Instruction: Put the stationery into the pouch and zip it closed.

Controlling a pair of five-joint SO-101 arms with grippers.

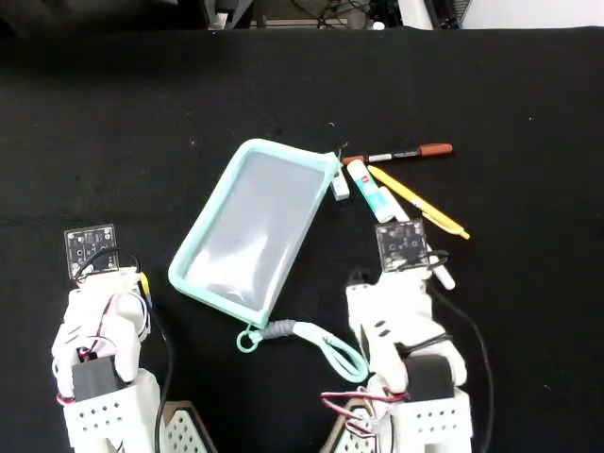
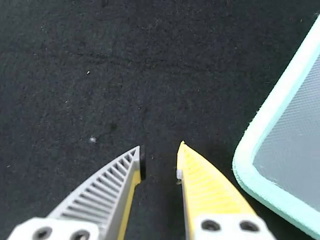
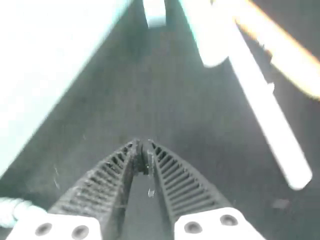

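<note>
black cloth point(image 1: 113, 142); pouch point(image 1: 253, 231) strap point(image 1: 304, 329) coiled near right gripper point(image 3: 143, 148); pens point(image 1: 412, 199) clustered beyond.

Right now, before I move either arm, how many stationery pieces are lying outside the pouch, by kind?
Pens and markers: 3 (brown-capped marker, yellow pen, white pen)
White tube: 1
Small white block, probably an eraser: 1
Total: 5, all lying outside the pouch, near its far right corner.
</note>
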